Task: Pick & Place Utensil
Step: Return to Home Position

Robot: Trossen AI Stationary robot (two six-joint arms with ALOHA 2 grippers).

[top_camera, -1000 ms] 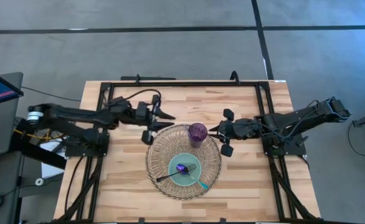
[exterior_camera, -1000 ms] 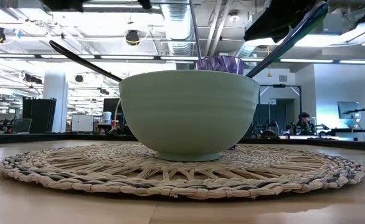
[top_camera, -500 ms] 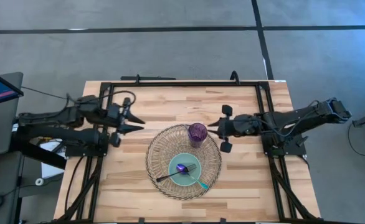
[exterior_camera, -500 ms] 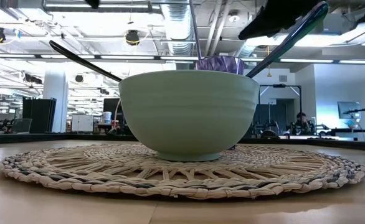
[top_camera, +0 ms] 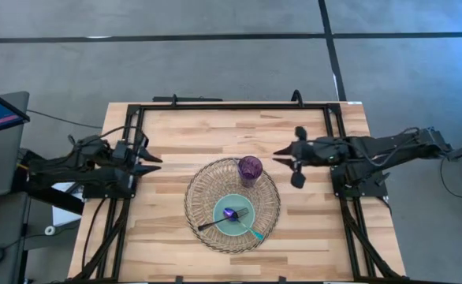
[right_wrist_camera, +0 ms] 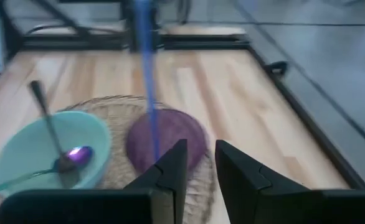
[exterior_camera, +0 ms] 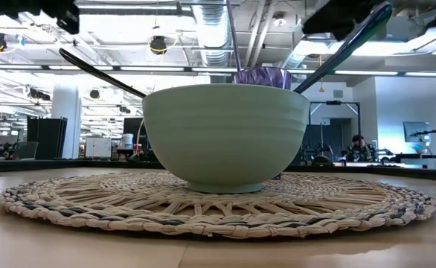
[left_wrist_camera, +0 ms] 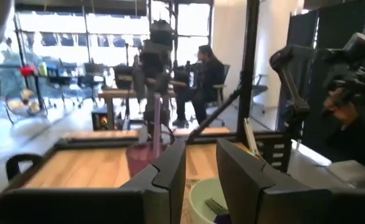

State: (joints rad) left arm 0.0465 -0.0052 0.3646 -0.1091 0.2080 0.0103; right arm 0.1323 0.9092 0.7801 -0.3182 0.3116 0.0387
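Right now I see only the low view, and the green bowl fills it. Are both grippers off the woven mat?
Observer: Yes. From above, the left gripper is near the left side of the table, and the right gripper is to the right of the mat, off it.
Operator: Is the purple cup on the mat?
Observer: Yes, the purple cup stands on it, behind the bowl, toward the right arm's side.
Operator: What lies inside the bowl?
Observer: A black fork and a spoon with a purple head.
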